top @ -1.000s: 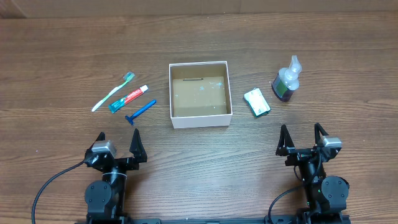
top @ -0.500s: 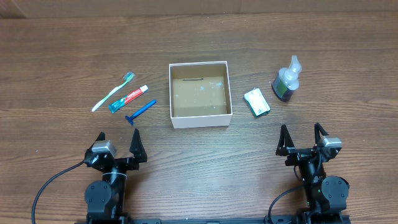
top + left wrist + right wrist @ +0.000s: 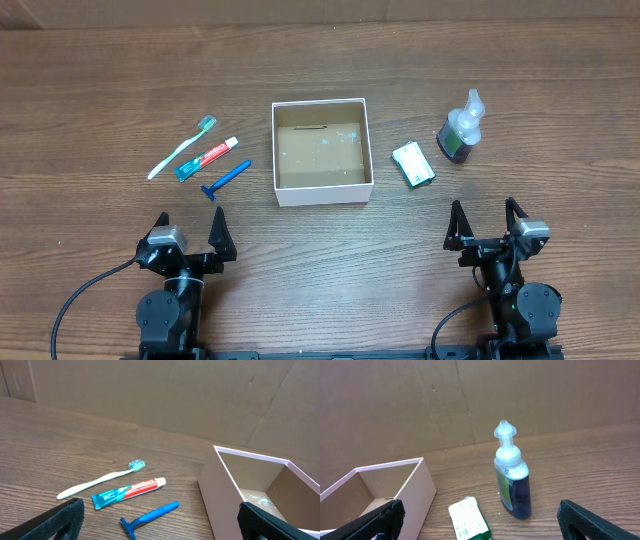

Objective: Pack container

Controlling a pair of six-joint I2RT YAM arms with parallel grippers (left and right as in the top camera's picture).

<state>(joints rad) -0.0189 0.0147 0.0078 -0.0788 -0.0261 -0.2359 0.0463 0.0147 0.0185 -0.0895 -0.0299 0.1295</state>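
Held raised at the near bench [image 3: 100,80] edge, left pincer [image 3: 190,228] spread | right pincer [image 3: 484,222] spread too | razor [image 3: 228,179], toothpaste [image 3: 207,158], toothbrush [image 3: 181,148] lie beyond the left one | green-and-white packet [image 3: 413,164], upright pump bottle [image 3: 460,130] beyond the right | container [image 3: 322,194] sits mid-bench between both groups, touching neither.

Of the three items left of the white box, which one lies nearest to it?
The blue razor; the toothpaste and toothbrush lie farther left.
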